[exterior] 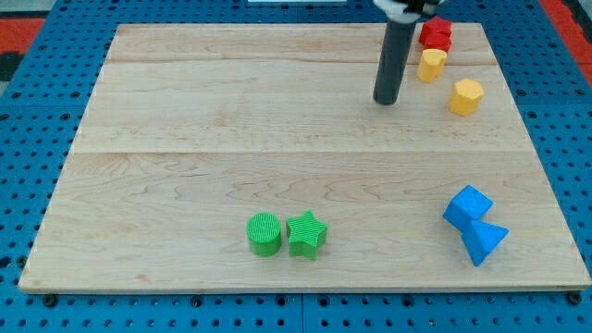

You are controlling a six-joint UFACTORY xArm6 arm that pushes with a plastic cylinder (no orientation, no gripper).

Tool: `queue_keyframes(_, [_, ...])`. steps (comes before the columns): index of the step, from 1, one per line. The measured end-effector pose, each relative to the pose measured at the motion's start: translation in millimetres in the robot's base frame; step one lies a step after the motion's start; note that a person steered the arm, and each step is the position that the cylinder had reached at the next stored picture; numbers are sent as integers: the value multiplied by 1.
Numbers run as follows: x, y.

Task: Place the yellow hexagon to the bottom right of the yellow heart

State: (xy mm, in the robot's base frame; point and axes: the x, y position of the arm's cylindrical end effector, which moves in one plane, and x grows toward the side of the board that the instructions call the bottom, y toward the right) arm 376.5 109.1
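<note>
The yellow hexagon [466,96] sits near the view's right edge of the tabletop [231,139], just below and to the right of the yellow heart [431,65], close to it but with a sliver of wood showing between them. Judged against the task, that is already about where the hexagon belongs, so I read the placement as done or all but done. The heart itself lies against the lower edge of a red block [436,34] at the view's top right; the red block's shape I cannot make out.

My tip [387,101] rests on the wood to the view's left of both yellow blocks, apart from them and touching nothing. The rod rises from there, leaning slightly toward the view's top right, and leaves the picture at the top. This rig carries no pincer, so there is nothing to report as spread or pressed together.

The rest of the blocks lie well away from the work: a green cylinder [264,232] just beside a green star [306,234] near the bottom centre, and two blue blocks [474,225] pressed together at the bottom right.
</note>
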Motion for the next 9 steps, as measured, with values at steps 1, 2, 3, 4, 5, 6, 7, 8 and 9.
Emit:
queue_keyframes(1, [46,12])
queue_keyframes(2, [68,65])
queue_keyframes(3, [56,128])
queue_keyframes(4, [20,153])
queue_keyframes(5, [-10,152])
queue_keyframes(6, [-28,144])
queue_keyframes(7, [-37,139])
queue_keyframes(8, [-8,144])
queue_keyframes(9, [10,131])
